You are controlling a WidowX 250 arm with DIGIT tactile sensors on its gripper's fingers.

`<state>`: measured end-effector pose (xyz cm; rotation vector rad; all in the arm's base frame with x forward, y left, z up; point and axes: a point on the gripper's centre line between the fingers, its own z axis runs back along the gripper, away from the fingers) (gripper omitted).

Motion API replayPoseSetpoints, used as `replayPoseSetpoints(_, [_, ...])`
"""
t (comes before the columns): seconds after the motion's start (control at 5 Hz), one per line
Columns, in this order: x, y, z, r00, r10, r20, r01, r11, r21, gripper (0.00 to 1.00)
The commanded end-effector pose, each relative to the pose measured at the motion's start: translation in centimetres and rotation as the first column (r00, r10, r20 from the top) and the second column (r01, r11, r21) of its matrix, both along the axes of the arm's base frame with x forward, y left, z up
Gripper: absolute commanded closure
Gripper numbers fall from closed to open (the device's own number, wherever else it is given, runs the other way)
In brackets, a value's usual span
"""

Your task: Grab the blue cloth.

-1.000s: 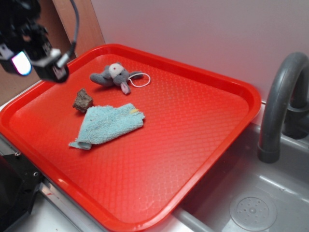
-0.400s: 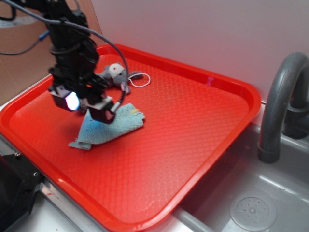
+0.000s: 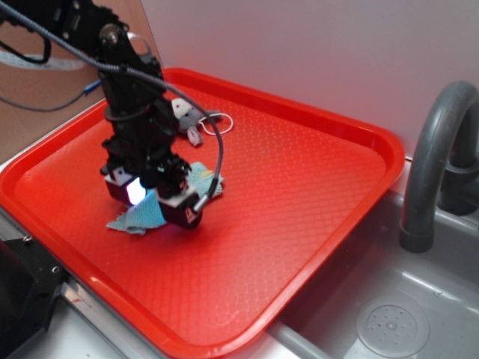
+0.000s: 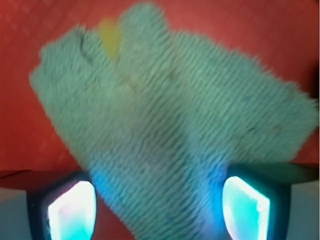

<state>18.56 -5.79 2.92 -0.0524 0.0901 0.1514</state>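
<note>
The blue cloth [image 3: 200, 182] is a rumpled light turquoise terry washcloth lying on the red tray [image 3: 314, 172]. My gripper [image 3: 153, 202] hangs low right over it and hides its middle; only the corners show. In the wrist view the cloth [image 4: 170, 115] fills the frame, with a small yellow mark [image 4: 110, 35] near its far edge. My gripper [image 4: 159, 207] is open, its two lit fingertips standing wide apart on either side of the cloth's near part.
A grey plush mouse [image 3: 187, 116] with a white string loop lies at the tray's back, just behind my arm. A grey sink with a faucet [image 3: 441, 149] and a drain [image 3: 391, 327] lies right of the tray. The brown lump is hidden by my arm.
My gripper has swung in from the upper left and come down over the cloth. The cloth has not visibly moved.
</note>
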Motion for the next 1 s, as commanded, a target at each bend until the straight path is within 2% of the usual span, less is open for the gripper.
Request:
replayPoseSetpoints(0.0, [-0.2,0.1,0.0,1.000,0.001,0.025,-0.002,1.000,0.020,1.00])
replayPoseSetpoints(0.2, [-0.2,0.6,0.1,1.000,0.009,0.028,-0.010,0.999,0.051,1.00])
replayPoseSetpoints(0.4, [0.2,0.2,3.7,0.997,-0.005,-0.072,0.014,0.992,0.127,1.00])
replayPoseSetpoints(0.6, [-1.3,2.1,8.8,0.987,0.159,-0.014,-0.158,0.987,0.017,1.00])
replayPoseSetpoints(0.8, [-1.5,2.6,13.7,0.977,0.206,0.056,-0.208,0.977,0.047,1.00])
